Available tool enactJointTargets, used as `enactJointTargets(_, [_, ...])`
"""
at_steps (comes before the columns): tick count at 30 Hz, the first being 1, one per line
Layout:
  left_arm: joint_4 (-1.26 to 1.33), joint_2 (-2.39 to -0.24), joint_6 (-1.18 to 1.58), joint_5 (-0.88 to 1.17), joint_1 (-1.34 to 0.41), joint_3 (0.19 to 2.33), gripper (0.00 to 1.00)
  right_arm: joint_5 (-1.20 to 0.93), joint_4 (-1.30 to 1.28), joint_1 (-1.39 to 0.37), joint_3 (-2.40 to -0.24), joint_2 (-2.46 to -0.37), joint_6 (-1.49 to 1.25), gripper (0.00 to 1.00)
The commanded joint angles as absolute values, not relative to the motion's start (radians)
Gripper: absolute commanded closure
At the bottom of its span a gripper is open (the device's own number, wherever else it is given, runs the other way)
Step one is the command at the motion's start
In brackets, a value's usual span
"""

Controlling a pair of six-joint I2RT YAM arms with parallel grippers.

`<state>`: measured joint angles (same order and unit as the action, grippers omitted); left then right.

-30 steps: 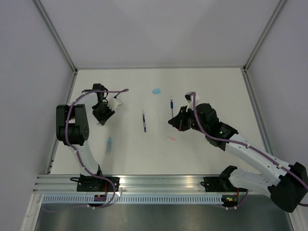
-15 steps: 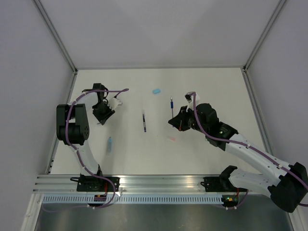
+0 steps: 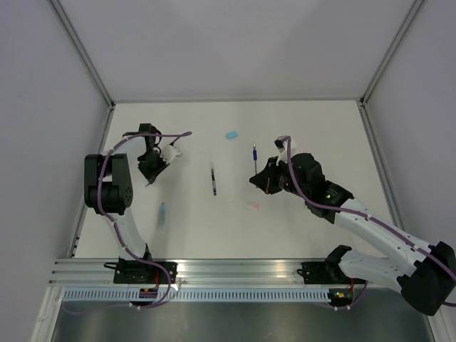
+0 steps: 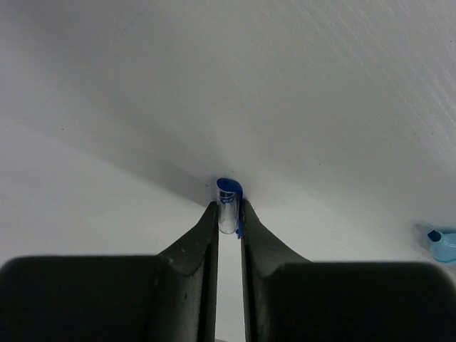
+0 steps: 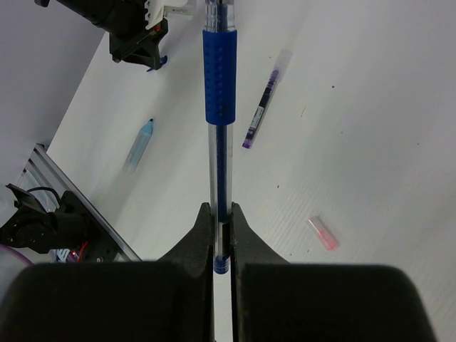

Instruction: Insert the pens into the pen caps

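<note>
Left tool [image 4: 228, 211] tips pinching blue cap [image 4: 229, 195], right tool [image 5: 220, 215] clamping blue pen [image 5: 219, 78]

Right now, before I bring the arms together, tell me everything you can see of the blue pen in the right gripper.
The blue pen is a slim stick with a clear plastic-looking barrel and a dark ink tube inside. A dimpled blue sleeve, rubbery in look, sits toward its front, and a blue plug closes its rear end. The right gripper is shut on the barrel just above that plug. The pen points straight out from the fingers, toward the table's far side. Its tip is cut off in the wrist view.
</note>
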<state>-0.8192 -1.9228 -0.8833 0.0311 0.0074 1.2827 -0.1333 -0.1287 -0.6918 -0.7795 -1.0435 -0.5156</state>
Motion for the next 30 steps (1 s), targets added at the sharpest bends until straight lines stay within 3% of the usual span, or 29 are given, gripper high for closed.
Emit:
enactJointTargets(1, [-0.772,-1.982,-0.861,0.037,-0.031,1.262,0.87,-0.123,-0.112,-0.693,-0.779,-1.023,-0.5,1.0])
enactJointTargets(7, [-0.747,-1.964,-0.76,0.066,-0.049,1.278,0.98,-0.12,-0.106,-0.695,-0.779,-1.04,-0.5,1.0])
enactJointTargets(22, [-0.747,-1.764,-0.598,0.362,-0.049,1.295,0.98,-0.129,-0.091,-0.693,-0.781,-1.103,-0.489,1.0])
enactJointTargets(30, [-0.613,-1.638,-0.393,0.71,-0.049,1.282,0.98,-0.231,0.03,-0.695,-0.742,-1.12,-0.451,1.0])
